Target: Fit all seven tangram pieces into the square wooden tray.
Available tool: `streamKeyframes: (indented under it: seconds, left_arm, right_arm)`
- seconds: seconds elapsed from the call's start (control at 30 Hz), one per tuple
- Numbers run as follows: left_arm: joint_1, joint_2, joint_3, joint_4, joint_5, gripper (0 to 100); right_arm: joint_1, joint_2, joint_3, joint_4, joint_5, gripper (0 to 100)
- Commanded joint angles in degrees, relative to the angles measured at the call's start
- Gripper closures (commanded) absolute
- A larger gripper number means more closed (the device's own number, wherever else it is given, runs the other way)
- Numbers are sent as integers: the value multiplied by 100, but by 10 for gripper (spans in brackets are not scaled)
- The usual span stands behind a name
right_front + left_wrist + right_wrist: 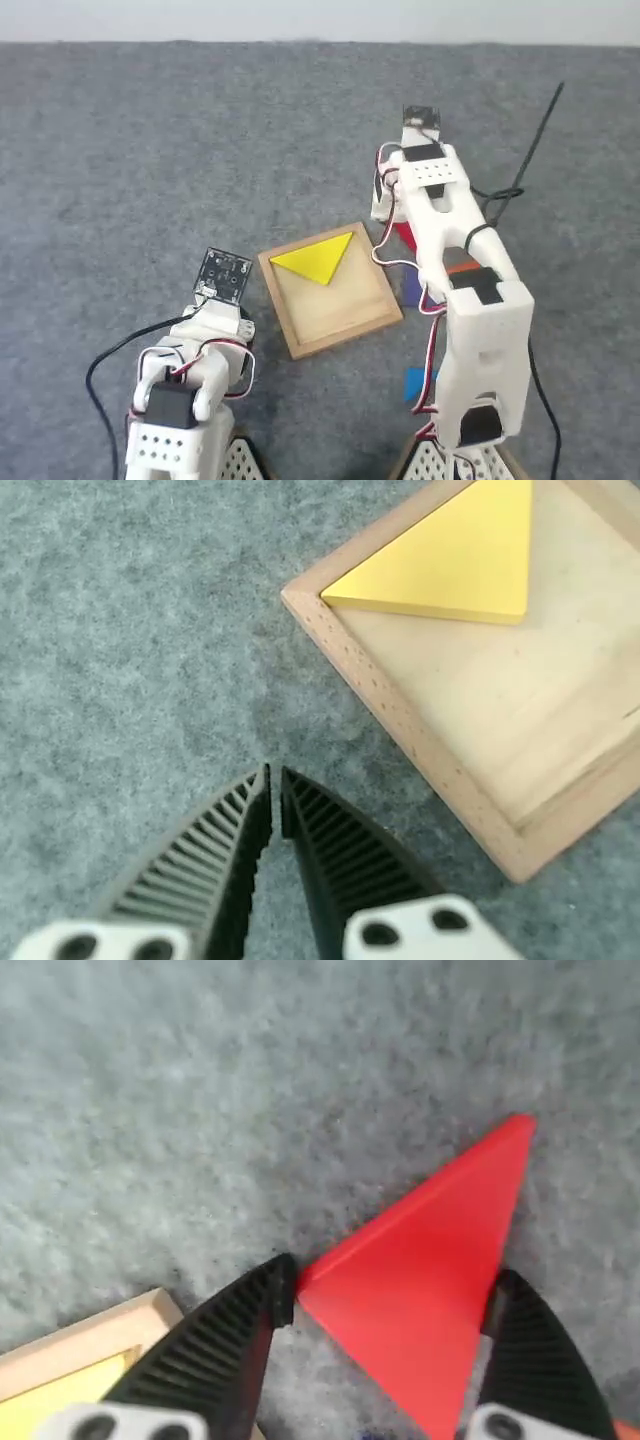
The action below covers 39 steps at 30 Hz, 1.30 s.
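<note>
Right gripper (392, 1280) sits spread wide astride the flat red triangular tangram piece (430, 1250). One black ribbed fingertip (270, 1290) is at the triangle's corner and the other lies along its slanted edge at lower right of the frame; I cannot tell whether they press yet. Closing on those sloping sides could, I judge, twist the thin piece or squirt it out across the grey felt desk (250, 1080), and the fingertip nearest the square wooden tray (100, 1335) might nudge its corner. Left gripper (275, 775) hangs all but closed and empty over the desk, near the tray's corner, with the yellow triangular piece (460, 560) lying inside the tray at the top of the frame. Farther off, the high view adds a dark blue piece (412, 290) and a light blue piece (415, 380) beside the right arm (470, 290). There that arm covers most of the red triangle, which the right wrist view gives nearly whole.
</note>
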Motion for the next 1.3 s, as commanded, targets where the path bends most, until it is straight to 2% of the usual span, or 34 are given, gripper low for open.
streamKeyframes:
  seconds: [0.0,0.17,0.33,0.63,0.83,0.97,1.27]
  left_arm:
    - [-35,-105,-57,26,-9,981]
    - [-35,-105,-57,26,-9,981]
    - [-35,-105,-57,26,-9,981]
    - [-35,-105,-57,26,-9,981]
    - [-35,-105,-57,26,-9,981]
    - [-35,-105,-57,26,-9,981]
    - [-35,-105,-57,26,-9,981]
  right_arm:
    - [13,84,-325,-22,-35,696]
    - [13,101,-519,198,-53,703]
    - [13,-4,-545,312,-26,798]
    - [-40,-725,-448,716,-26,785]
    - [-207,-1191,114,523,97,786]
    - [-505,-1824,721,356,149,786]
    - [-1499,-3213,2277,-57,800,786]
